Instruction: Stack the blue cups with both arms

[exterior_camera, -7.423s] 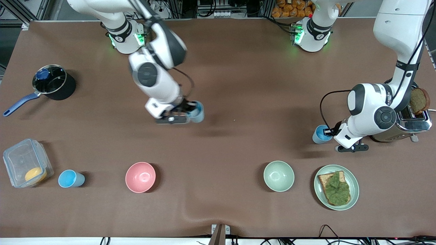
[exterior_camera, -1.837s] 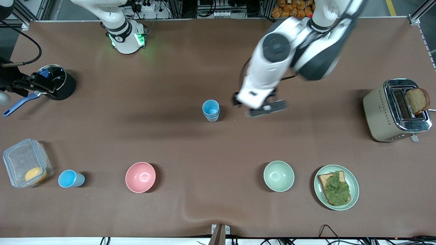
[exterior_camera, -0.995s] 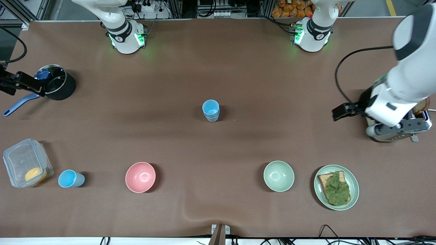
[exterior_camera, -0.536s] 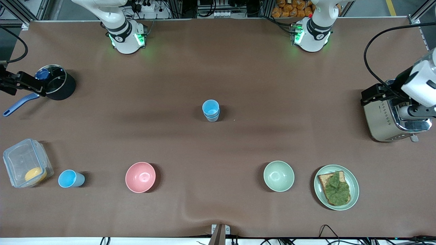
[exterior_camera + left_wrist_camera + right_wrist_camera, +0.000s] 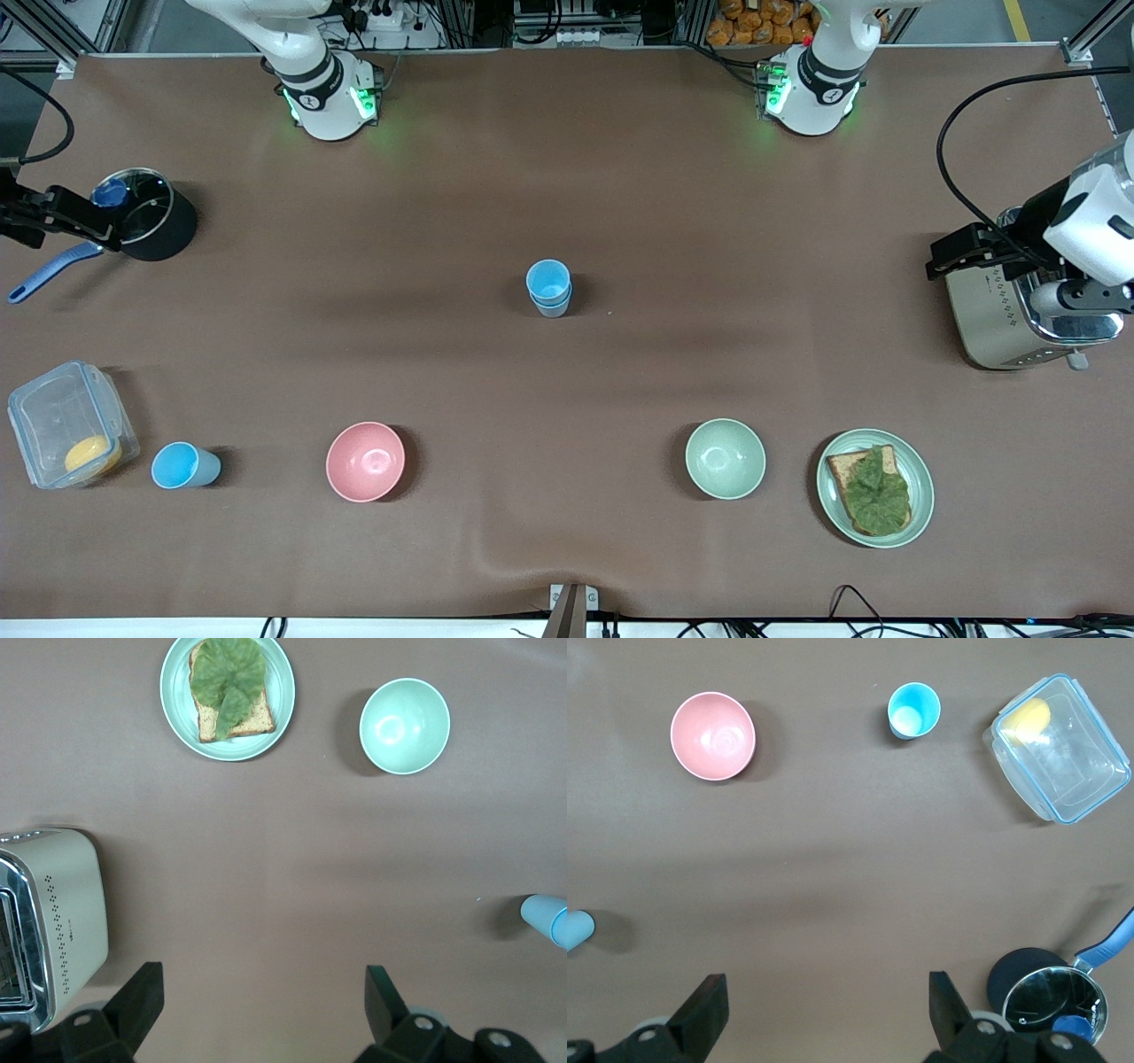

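Two blue cups [image 5: 549, 287] stand stacked, one inside the other, in the middle of the table; their edge shows in the left wrist view [image 5: 549, 918] and the right wrist view [image 5: 578, 929]. A third blue cup [image 5: 182, 466] stands alone beside the clear container, also in the right wrist view [image 5: 913, 711]. My left gripper [image 5: 952, 252] is open and empty in the air over the toaster's edge [image 5: 263, 997]. My right gripper [image 5: 84, 221] is open and empty in the air over the black pot [image 5: 826, 1001].
A pink bowl [image 5: 365, 461] and a green bowl [image 5: 725, 458] stand nearer the front camera than the stack. A plate with toast [image 5: 875, 487], a toaster [image 5: 1019, 301], a black pot [image 5: 142, 214] and a clear container [image 5: 71, 424] stand at the table's ends.
The right arm set its cup down mid-table and the left arm put its cup into it. Both arms then drew back to their ends of the table, grippers empty.
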Available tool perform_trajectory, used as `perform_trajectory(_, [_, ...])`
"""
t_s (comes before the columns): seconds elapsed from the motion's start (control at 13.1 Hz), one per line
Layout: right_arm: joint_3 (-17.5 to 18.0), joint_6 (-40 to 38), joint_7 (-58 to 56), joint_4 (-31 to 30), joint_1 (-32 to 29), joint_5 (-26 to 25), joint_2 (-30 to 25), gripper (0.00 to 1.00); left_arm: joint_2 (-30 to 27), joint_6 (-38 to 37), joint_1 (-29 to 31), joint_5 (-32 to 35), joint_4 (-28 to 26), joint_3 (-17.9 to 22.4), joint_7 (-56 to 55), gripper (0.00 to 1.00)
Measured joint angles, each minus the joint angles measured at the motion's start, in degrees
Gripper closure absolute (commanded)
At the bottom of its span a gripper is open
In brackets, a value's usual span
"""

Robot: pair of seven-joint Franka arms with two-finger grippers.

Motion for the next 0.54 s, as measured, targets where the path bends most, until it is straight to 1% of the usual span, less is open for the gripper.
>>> perform_trajectory(0.23, [0.23, -0.01, 0.00, 0.00, 0.00, 0.00, 0.00, 0.00, -1.81, 0.01, -0.27, 0.13, -2.66, 0.21, 0.02, 0.00])
perform_trajectory(0.54, [0.19, -1.24, 0.00, 0.02, -0.01, 0.00, 0.00, 0.00, -2.21, 0.31, -0.43, 0.13, -3.44, 0.21, 0.03, 0.00])
